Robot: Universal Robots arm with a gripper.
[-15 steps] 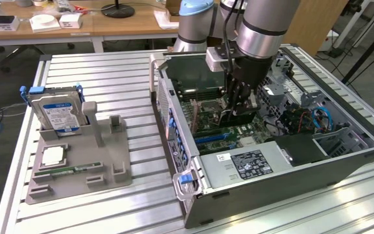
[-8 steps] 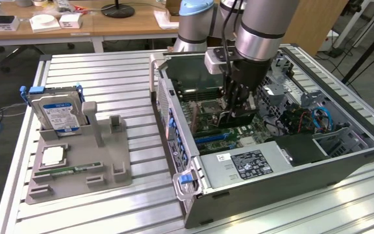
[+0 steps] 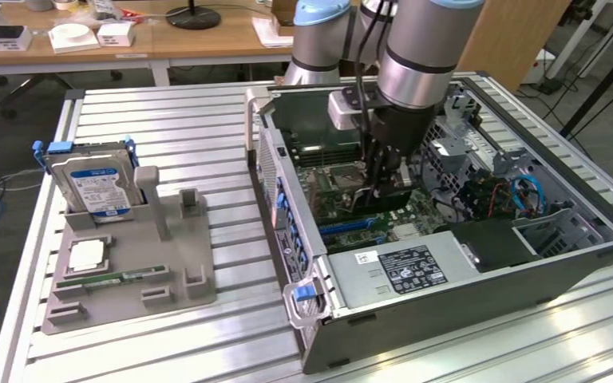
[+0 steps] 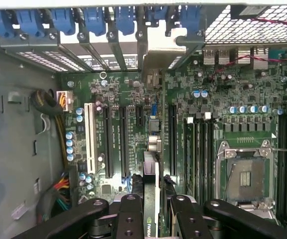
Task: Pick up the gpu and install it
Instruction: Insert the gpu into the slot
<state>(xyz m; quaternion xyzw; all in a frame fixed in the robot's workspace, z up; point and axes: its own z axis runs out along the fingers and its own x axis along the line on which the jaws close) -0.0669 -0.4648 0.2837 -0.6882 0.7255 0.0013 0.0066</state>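
Hard drive stands upright in the grey holder at the exterior view's left; rightward, inside the open computer case, the gripper pinches the gpu edge-on over the motherboard slots, bracket toward the blue latches

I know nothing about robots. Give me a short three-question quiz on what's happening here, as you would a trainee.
1. True or false: the gripper is inside the open computer case.
2. What is clamped between the fingers? A) the gpu B) the hard drive C) the RAM stick
3. Fill in: seen in the wrist view, the card stands on edge over the motherboard, its silver ______ up against the case's rear slots.

Key: 1 true; 2 A; 3 bracket
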